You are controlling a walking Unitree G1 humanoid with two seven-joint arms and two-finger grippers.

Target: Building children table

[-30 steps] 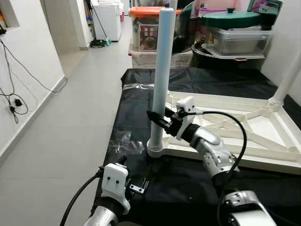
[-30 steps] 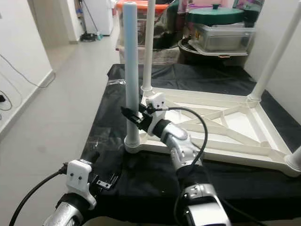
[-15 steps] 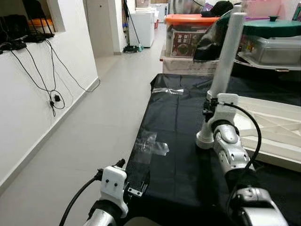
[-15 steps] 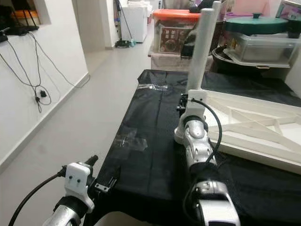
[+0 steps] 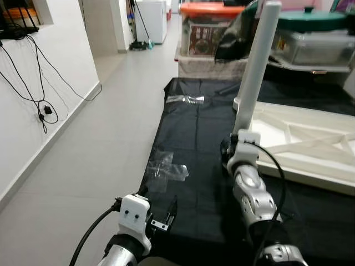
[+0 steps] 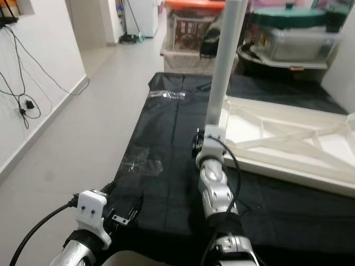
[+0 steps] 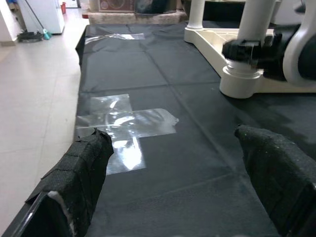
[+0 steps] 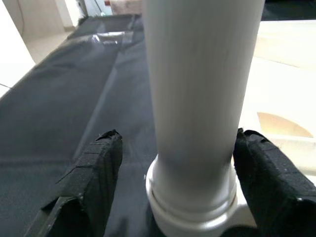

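Observation:
A white table frame (image 5: 302, 145) lies upside down on a black sheet (image 5: 194, 127). One pale leg tube (image 5: 256, 66) stands upright in the frame's near corner socket. My right gripper (image 8: 178, 136) is low on this leg (image 8: 197, 94), just above the socket collar. It is open, with one black finger (image 8: 91, 180) on each side and a gap to the tube. In the eye views its white wrist (image 5: 244, 145) hides the fingers. My left gripper (image 7: 171, 133) hangs open over the sheet's near edge, holding nothing, also seen at the gripper (image 5: 165, 215).
Crossed strips of clear tape (image 5: 166, 170) lie on the sheet ahead of my left gripper. Storage bins (image 5: 206, 30) and a lidded clear container (image 5: 316, 44) stand behind the sheet. A white wall with hanging cables (image 5: 33, 72) borders the tiled floor (image 5: 105, 127) on the left.
The whole picture has shifted, so the camera has moved. My right gripper stays at the lower part of the leg and the left gripper keeps hanging open.

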